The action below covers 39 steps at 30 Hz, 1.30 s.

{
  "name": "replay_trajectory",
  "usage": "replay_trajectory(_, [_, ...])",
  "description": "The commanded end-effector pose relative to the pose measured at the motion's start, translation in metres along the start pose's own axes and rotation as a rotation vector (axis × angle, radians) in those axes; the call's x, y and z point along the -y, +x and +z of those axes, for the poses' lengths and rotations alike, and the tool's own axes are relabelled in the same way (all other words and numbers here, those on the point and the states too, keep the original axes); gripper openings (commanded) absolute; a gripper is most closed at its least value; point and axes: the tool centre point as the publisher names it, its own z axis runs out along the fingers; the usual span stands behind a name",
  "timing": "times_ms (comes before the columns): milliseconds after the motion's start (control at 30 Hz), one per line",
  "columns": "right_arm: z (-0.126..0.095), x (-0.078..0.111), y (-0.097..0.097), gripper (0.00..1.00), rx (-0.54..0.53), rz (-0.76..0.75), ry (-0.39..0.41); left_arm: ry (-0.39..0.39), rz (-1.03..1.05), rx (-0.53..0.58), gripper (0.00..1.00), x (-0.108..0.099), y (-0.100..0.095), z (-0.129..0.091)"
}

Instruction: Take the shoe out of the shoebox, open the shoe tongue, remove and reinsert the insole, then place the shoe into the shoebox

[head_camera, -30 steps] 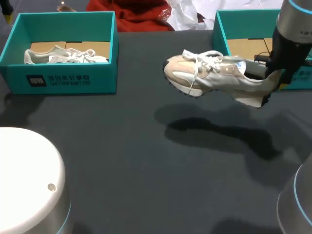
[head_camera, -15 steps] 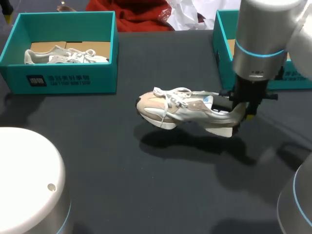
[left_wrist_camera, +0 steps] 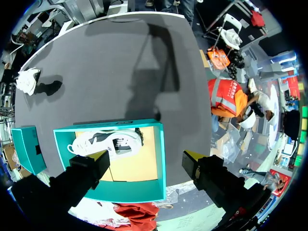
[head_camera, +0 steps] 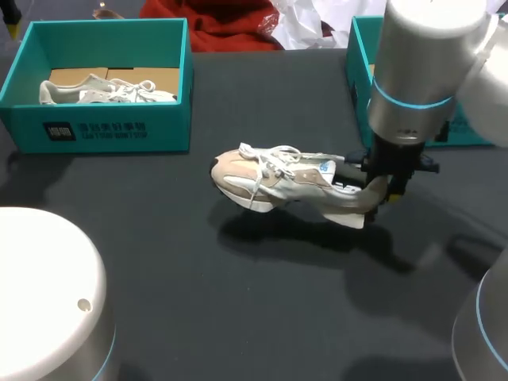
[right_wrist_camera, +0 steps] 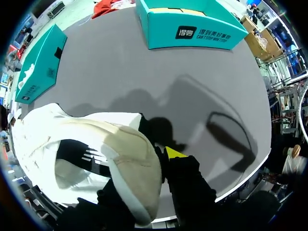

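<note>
Beige-and-white shoe [head_camera: 286, 181], one item, was out of its teal shoebox [head_camera: 359, 71], clamped at the heel by the right gripper [head_camera: 387, 186] low over mid-table [head_camera: 198, 302]; left gripper [left_wrist_camera: 147, 159] gaped empty; tongue, insole and reboxing judged outstanding.

A robotics lab: a white robot arm [head_camera: 417, 71] over a dark table [head_camera: 198, 309] bearing teal shoeboxes [head_camera: 103, 131]

Matt dark table [head_camera: 159, 262], smooth teal cardboard shoebox [head_camera: 119, 131], shoe [head_camera: 270, 178] of beige suede-like and white cloth.
</note>
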Motion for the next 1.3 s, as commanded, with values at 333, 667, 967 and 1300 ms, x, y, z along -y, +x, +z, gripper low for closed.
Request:
replay_trajectory(333, [0.042,0.044,0.046,0.0,0.116,-0.06,-0.024,-0.001,0.001,-0.002,1.0,0.001,0.0,0.0])
replay_trajectory(667, [0.063,0.046,0.063,0.0,0.111,-0.095,0.015,-0.001,0.001,-0.002,1.0,0.001,0.0,0.0])
replay_trajectory(967, [0.076,0.051,0.071,0.0,0.088,-0.123,0.036,-0.001,0.001,-0.002,1.0,0.001,0.0,0.0])
replay_trajectory(1300, [0.086,0.05,0.075,0.0,0.088,-0.139,0.067,-0.001,0.001,-0.002,1.0,0.001,0.0,0.0])
